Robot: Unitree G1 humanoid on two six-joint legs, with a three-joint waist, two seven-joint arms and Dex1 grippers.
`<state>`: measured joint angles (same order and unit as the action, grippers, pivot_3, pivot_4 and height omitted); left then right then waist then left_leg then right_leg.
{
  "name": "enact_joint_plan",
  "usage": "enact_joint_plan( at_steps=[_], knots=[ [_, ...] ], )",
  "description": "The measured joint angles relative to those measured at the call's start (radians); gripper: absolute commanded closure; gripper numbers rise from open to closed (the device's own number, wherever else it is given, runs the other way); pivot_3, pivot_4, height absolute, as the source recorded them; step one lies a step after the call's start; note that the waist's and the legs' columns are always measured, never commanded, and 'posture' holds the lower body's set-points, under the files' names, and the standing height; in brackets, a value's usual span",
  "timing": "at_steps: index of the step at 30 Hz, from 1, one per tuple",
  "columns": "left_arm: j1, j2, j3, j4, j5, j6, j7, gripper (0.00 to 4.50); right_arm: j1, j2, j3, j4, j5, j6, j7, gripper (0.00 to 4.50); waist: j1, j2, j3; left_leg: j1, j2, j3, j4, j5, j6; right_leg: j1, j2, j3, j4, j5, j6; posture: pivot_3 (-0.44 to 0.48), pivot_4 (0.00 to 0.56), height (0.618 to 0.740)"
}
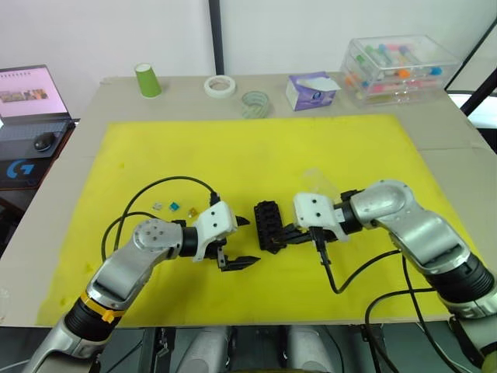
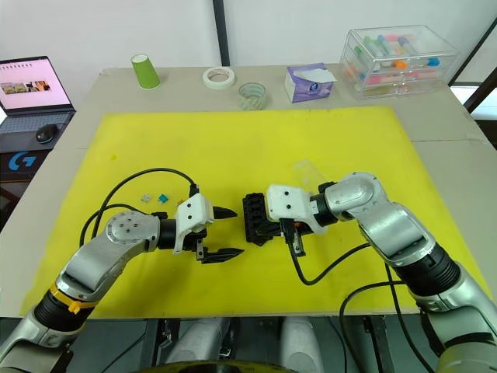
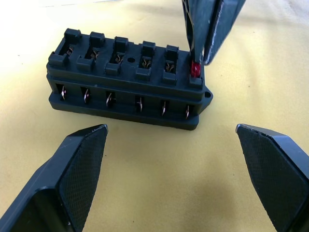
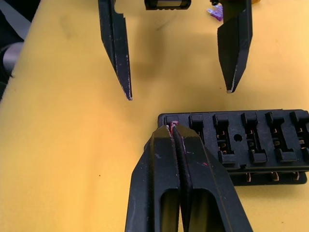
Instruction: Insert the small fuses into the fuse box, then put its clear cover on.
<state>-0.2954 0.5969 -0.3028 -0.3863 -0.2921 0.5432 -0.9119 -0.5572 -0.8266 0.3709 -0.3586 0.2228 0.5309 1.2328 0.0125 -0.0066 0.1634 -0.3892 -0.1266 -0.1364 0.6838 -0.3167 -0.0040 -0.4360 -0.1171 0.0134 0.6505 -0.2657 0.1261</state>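
The black fuse box (image 1: 268, 224) lies on the yellow mat (image 1: 256, 155), between my two grippers. My right gripper (image 4: 173, 129) is shut on a red fuse (image 3: 195, 69), which sits in the end slot nearest me. The other slots (image 3: 118, 53) show bare metal contacts. My left gripper (image 1: 244, 241) is open just left of the box, its fingers (image 3: 77, 169) apart and holding nothing. Four loose small fuses (image 1: 175, 207) lie on the mat further left. The clear cover (image 1: 318, 180) rests on the mat just behind my right gripper.
Along the table's far edge stand a green cup (image 1: 147, 79), a white tape roll (image 1: 220, 85), a clear tape roll (image 1: 255, 103), a tissue box (image 1: 311, 91) and a clear storage box (image 1: 400, 66). A laptop (image 1: 27, 101) sits off the table's left. Black cables (image 1: 155, 186) loop beside both wrists.
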Motion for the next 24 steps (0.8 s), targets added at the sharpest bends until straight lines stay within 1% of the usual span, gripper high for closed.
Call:
enact_joint_plan(
  at_steps=[8,14,17,19,21,22,24],
  knots=[
    [0.000,0.000,0.000,0.000,0.000,0.000,0.000,0.00,0.002,0.000,0.007,0.023,-0.018,-0.049,0.003,4.46,0.000,0.000,0.000,0.001,0.000,0.000,0.000,0.000,0.000,0.002,0.000,0.000,0.000,0.000,0.000,0.000,0.150,0.740],
    [0.000,0.002,0.006,0.000,-0.005,0.002,-0.002,0.00,-0.017,0.004,-0.016,0.022,0.027,0.011,0.015,4.46,0.000,0.000,0.000,0.001,0.000,0.000,0.000,0.000,0.000,0.002,0.000,0.000,0.000,0.000,0.000,0.000,0.150,0.740],
    [0.000,0.022,0.034,-0.009,-0.029,0.024,-0.010,0.00,-0.049,0.007,-0.048,0.026,0.058,0.056,0.011,4.46,0.000,0.000,0.000,0.001,0.000,0.000,0.000,0.000,0.000,0.001,0.000,0.000,0.000,0.000,0.000,0.000,0.150,0.740],
    [0.001,0.036,0.084,-0.037,-0.075,0.058,-0.014,0.00,-0.068,0.005,-0.080,0.027,0.081,0.075,0.012,4.46,0.000,0.000,0.000,0.001,0.000,0.000,0.000,0.000,0.000,0.001,0.000,0.000,0.000,0.000,0.000,0.000,0.150,0.740],
    [0.011,0.071,0.144,-0.083,-0.136,0.104,-0.024,0.00,-0.073,-0.008,-0.112,0.028,0.105,0.083,0.020,4.04,-0.001,0.000,0.000,0.001,0.000,0.000,-0.001,0.000,0.000,0.001,0.000,0.000,-0.001,0.000,0.000,0.000,0.150,0.740],
    [0.024,0.101,0.201,-0.115,-0.182,0.142,-0.027,0.00,-0.072,-0.028,-0.131,0.031,0.116,0.088,0.026,3.81,0.000,0.000,0.000,0.001,0.000,0.000,-0.001,0.000,0.000,0.001,0.000,0.000,-0.001,0.000,0.000,0.000,0.150,0.740],
    [0.066,0.164,0.327,-0.168,-0.282,0.218,-0.036,0.00,-0.062,-0.072,-0.170,0.048,0.128,0.092,0.038,3.16,-0.001,0.000,0.000,0.001,0.000,0.000,-0.001,0.000,0.000,0.001,0.000,0.000,-0.001,0.000,0.000,0.000,0.150,0.740]
  ],
)
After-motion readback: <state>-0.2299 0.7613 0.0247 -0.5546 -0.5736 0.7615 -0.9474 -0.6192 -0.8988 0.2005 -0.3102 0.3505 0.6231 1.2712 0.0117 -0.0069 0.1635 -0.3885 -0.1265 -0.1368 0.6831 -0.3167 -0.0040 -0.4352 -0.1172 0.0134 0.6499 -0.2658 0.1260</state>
